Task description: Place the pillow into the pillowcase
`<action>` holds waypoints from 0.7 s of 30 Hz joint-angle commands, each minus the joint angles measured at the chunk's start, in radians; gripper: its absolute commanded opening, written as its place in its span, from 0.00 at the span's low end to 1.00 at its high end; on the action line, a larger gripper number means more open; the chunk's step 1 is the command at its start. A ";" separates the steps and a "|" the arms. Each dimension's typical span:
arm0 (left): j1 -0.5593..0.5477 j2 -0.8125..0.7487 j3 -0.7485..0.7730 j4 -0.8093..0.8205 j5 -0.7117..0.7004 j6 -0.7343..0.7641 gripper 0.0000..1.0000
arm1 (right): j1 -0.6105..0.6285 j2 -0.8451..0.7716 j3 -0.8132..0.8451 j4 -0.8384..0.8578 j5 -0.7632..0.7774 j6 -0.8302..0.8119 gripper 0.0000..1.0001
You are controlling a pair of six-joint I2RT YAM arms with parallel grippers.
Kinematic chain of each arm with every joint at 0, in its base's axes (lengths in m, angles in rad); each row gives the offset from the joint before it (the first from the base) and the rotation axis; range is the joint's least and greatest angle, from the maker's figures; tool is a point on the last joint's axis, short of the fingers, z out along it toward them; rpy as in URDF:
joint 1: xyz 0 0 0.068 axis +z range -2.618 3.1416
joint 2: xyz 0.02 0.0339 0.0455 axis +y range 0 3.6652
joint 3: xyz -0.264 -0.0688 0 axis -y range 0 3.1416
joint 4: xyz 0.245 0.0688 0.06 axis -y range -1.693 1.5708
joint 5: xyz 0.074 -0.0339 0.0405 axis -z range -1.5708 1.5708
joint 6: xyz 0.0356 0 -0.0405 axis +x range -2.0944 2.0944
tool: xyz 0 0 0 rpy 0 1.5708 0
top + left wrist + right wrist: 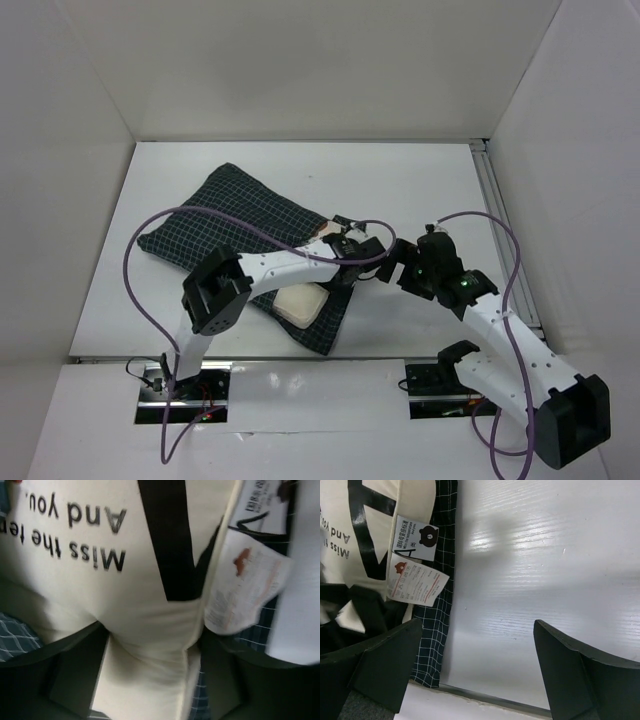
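The pillowcase [230,215] lies crumpled at the table's left centre, dark with a fine white grid. The cream pillow [300,303] shows at its near end. My left gripper [345,243] is at the pillowcase's right edge. In the left wrist view its jaws stand wide and open [150,672], with a corner of the lettered pillow [150,615] lying between them and white tags [240,590] at the right. My right gripper [400,265] is just to the right, open [480,650] over bare table, with nothing between its fingers. Pillow [370,535] and pillowcase [432,630] lie at its left.
White walls enclose the table on three sides. A metal rail [500,230] runs along the table's right edge. Purple cables [135,290] loop above both arms. The table's near edge [485,700] passes under the right arm.
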 commanded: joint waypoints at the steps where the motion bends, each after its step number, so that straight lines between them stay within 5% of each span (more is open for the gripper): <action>1: 0.009 0.096 0.061 -0.040 -0.091 -0.044 0.79 | -0.007 0.006 0.009 0.001 0.025 -0.005 0.99; 2: 0.023 0.124 0.123 -0.077 -0.108 -0.057 0.62 | -0.007 0.006 0.018 0.002 0.025 -0.005 0.99; 4: 0.052 0.124 0.215 -0.240 -0.125 -0.127 0.00 | -0.007 0.029 0.040 0.002 0.025 -0.033 0.99; 9: 0.124 -0.043 0.343 -0.246 0.175 0.004 0.00 | -0.007 0.058 0.041 0.162 -0.073 -0.064 0.91; 12: 0.228 -0.218 0.273 -0.140 0.359 0.034 0.00 | 0.016 0.122 0.070 0.308 -0.165 0.008 0.86; 21: 0.389 -0.365 0.151 0.013 0.627 0.044 0.00 | 0.199 0.305 0.188 0.598 -0.110 0.099 0.80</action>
